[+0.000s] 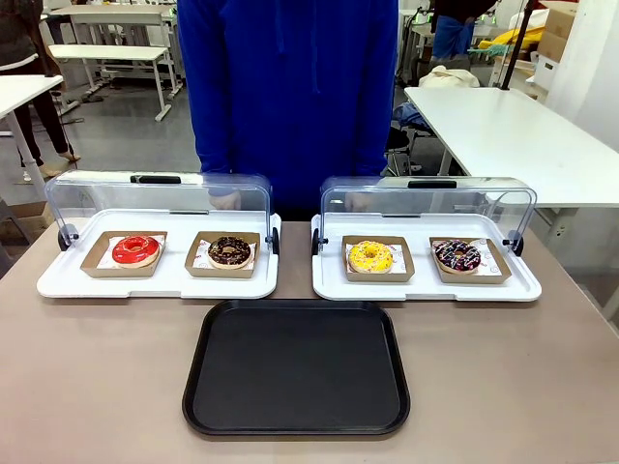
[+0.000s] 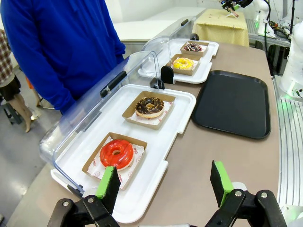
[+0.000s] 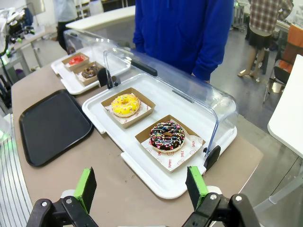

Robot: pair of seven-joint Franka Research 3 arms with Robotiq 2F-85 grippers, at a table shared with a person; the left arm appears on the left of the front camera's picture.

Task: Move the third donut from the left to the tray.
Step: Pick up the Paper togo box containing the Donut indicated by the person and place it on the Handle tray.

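Note:
The yellow-iced donut (image 1: 370,256) sits in its brown cardboard holder on the right white tray, left of a dark sprinkled donut (image 1: 456,255). It also appears as the yellow donut (image 3: 125,104) in the right wrist view and the yellow donut (image 2: 183,63) far off in the left wrist view. The black tray (image 1: 297,367) lies bare in front of both white trays, also seen as the black tray (image 2: 235,102) and black tray (image 3: 51,125). My left gripper (image 2: 164,182) hangs open above the table's left end. My right gripper (image 3: 141,187) hangs open above the right end.
The left white tray (image 1: 160,282) holds a red-iced donut (image 1: 135,250) and a chocolate donut (image 1: 229,251). Both clear domed lids (image 1: 427,198) stand open towards the person in blue (image 1: 290,87) at the far side. The right white tray (image 1: 426,285) lies close to the table's right edge.

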